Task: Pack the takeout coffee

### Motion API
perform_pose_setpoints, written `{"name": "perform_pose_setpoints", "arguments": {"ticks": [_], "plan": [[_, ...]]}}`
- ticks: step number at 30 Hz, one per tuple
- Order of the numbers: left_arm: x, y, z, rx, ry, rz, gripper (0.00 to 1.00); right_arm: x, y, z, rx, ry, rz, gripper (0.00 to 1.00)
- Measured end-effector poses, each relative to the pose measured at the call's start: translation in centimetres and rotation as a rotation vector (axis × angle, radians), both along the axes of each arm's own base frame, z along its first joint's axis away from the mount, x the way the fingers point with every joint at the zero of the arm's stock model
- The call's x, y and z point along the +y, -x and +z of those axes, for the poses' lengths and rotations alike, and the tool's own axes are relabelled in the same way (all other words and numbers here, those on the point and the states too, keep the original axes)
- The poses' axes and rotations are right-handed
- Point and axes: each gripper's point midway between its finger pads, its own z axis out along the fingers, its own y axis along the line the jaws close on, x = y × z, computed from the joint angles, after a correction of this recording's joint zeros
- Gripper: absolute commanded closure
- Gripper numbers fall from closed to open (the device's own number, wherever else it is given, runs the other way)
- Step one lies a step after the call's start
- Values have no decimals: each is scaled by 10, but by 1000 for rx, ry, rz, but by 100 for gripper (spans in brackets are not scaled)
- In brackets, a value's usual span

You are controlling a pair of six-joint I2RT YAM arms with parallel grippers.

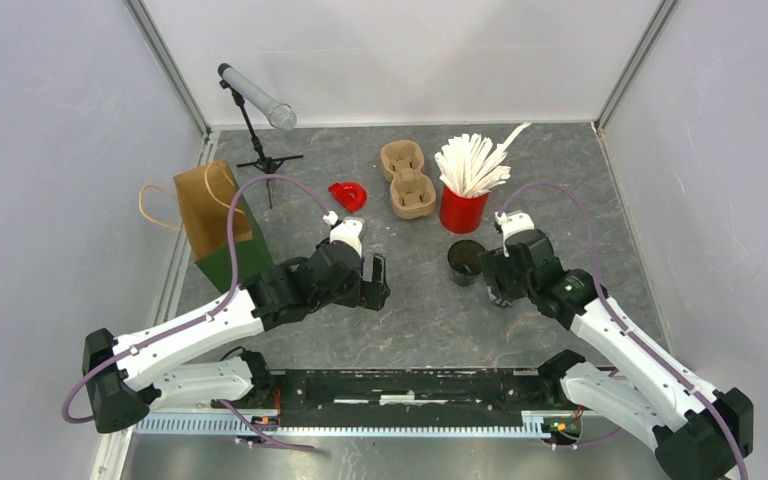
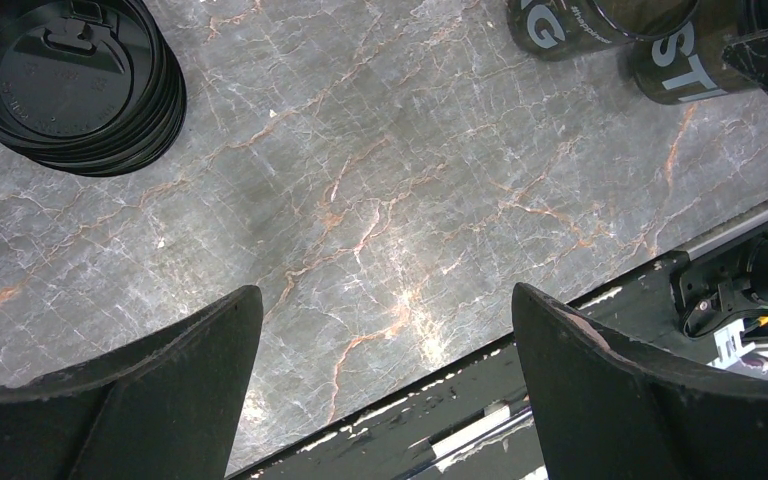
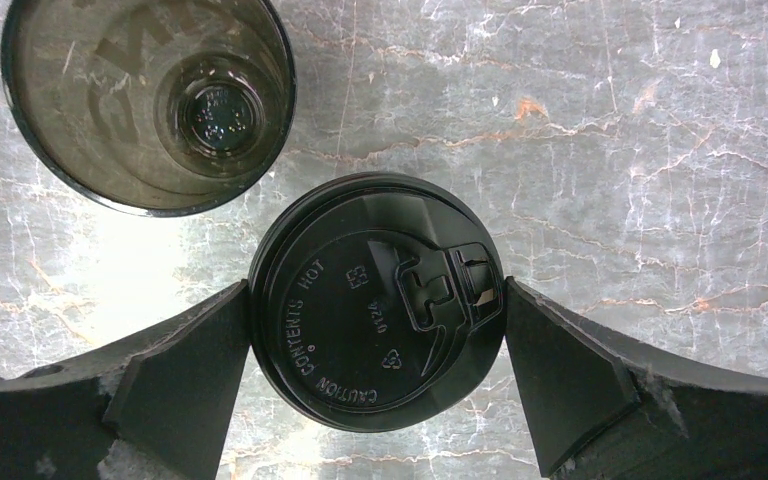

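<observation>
Plainly, the next move turns on the lidded cup [image 3: 375,310], which stands upright on the table [image 3: 660,120] directly between the fingers of the right gripper [image 3: 377,288]. Its long axis is vertical, not in line with the tilted wrist. Those fingers [image 3: 185,385] are spread wide and flank the lid's rim on either side, so close that I cannot tell bare clearance from a light brush. No squeeze shows, and I read the cup as straddled rather than held. The right arm is therefore much the nearer one, and a plain closing of the jaws should take the cup without any re-aiming. An open cup [image 3: 145,100] stands just beside the lidded one, on its far-left side, near enough that a careless lift could clip it. The carrier [image 1: 407,178] lies further off the same way, toward the back of the table and left of the right gripper, past the open cup and beside the red cup [image 1: 463,210] of stirrers. The bag [image 1: 215,215] stands well apart on the left. The left gripper [image 2: 385,292] is also spread and holds nothing. It hangs over bare table with a stack of lids [image 2: 70,85] off to one side, so it has no part in this step yet.
</observation>
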Motion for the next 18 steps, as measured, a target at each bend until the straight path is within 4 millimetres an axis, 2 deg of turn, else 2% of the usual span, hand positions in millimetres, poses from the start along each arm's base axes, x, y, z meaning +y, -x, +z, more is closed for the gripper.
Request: {"name": "perform_pose_setpoints", "arguments": {"ticks": [2,5,8,10,12,15,18], "plan": [[0,0,0,0,1,-1,1,0,1,-3,16,9,10,2],[-2,1,0,3,7,-7,9,3,2,-5,27,3,26,2],[-9,2,3,9,37,-28,12,5,4,-5,33,-7,36,2],[-25,3,6,21,88,-61,12,6,4,-6,31,-13,39,2],[-43,4,6,46,140,-88,6,5,7,-8,32,-17,40,2],[-79,3,0,108,237,-123,0,5,11,-11,35,-28,42,2],[-113,1,-9,171,321,-153,0,5,15,-13,33,-41,48,2]]}}
